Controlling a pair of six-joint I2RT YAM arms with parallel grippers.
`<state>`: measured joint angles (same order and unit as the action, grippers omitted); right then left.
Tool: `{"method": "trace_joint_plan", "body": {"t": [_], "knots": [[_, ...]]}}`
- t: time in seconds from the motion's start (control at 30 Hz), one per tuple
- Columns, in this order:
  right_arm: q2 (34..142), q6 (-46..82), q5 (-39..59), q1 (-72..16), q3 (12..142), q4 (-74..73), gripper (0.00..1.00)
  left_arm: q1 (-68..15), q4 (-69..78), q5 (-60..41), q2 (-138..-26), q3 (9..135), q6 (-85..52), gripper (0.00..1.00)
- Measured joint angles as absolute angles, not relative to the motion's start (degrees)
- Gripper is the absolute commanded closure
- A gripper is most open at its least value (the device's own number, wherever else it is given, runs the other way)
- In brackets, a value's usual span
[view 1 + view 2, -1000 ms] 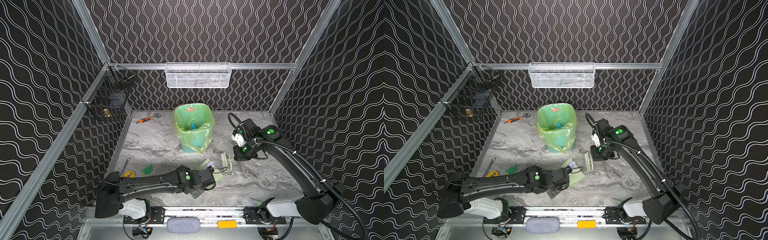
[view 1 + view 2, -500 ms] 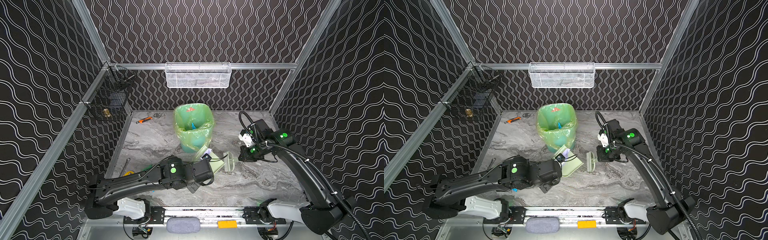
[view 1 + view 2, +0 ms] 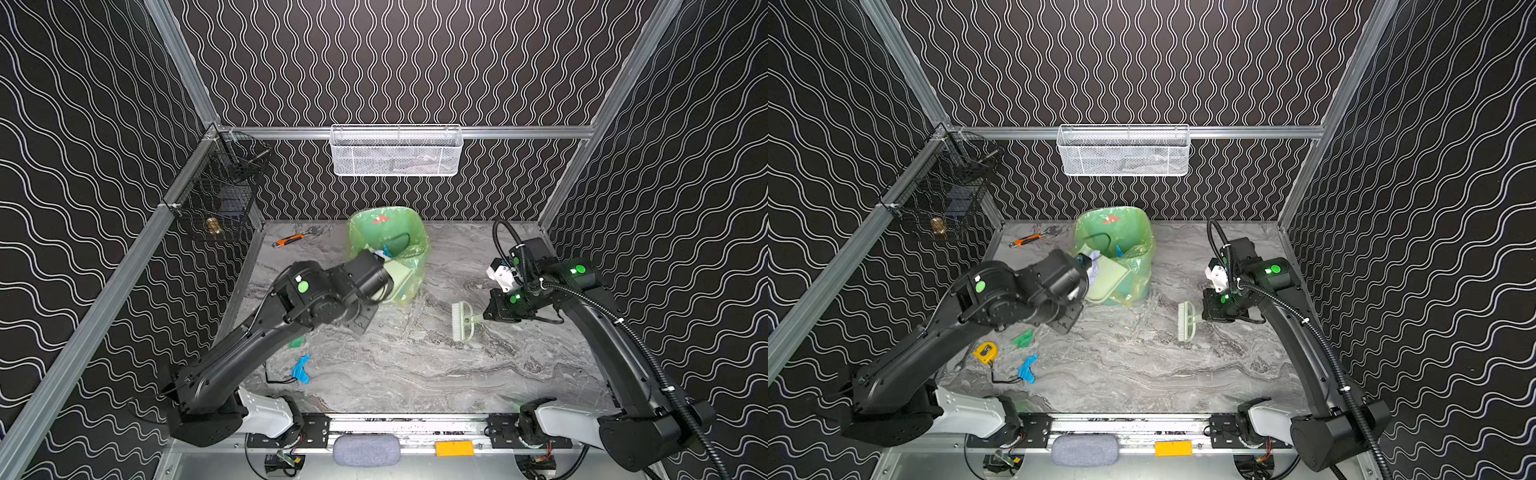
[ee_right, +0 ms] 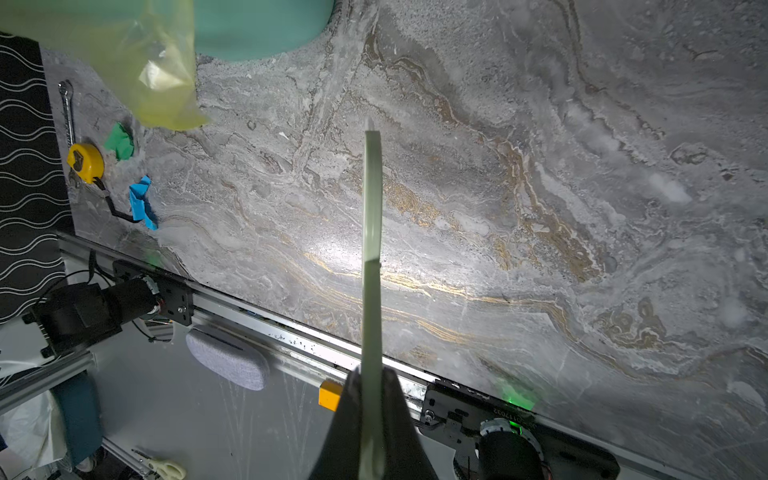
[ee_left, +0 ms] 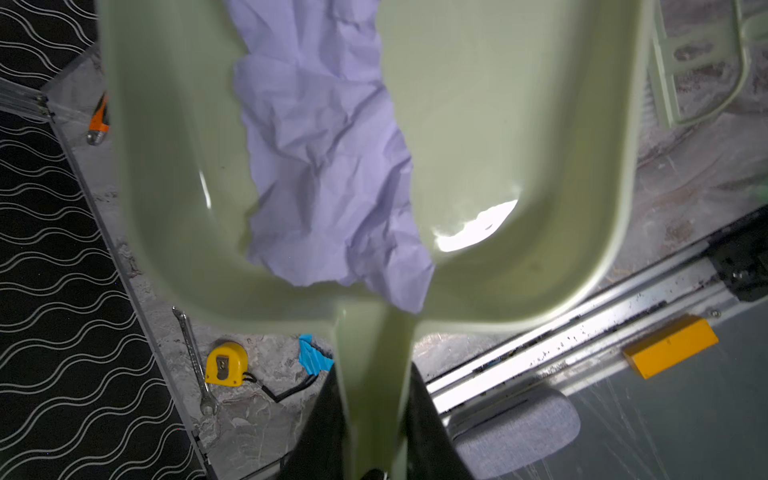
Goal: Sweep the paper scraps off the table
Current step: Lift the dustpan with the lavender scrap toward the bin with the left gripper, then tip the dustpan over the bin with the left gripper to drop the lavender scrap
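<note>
Table (image 5: 249, 415) beneath; lilac scrap (image 5: 328, 166) in dustpan (image 5: 498, 124), seemingly beyond left tool (image 5: 374, 415).

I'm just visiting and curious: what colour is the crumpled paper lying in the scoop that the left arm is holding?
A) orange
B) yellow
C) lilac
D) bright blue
C: the left wrist view shows a wrinkled lilac paper scrap lying inside the pale green dustpan, whose handle the left gripper clamps.
</note>
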<state>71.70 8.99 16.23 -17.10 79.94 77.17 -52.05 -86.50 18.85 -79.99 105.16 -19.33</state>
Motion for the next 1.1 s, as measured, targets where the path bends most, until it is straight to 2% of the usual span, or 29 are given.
{"method": "trace_joint_plan", "body": {"t": [0.4,0.57,0.8,1.1], "knots": [[69.82,8.32,18.83,-15.03,77.69,77.19,1.0,-38.06,-87.2,20.93,-91.46,117.73,-5.69,0.92],[69.01,8.32,19.35,-14.94,76.69,77.28,1.0,-37.65,-87.66,25.58,-96.84,121.03,-0.69,0.92],[68.34,8.34,20.36,-14.9,75.88,77.91,1.0,-37.67,-87.57,37.04,-101.3,122.89,6.15,0.94],[69.1,8.34,21.45,-14.94,75.79,78.5,1.0,-43.44,-77.76,54.78,-103.15,117.8,21.69,0.96]]}}
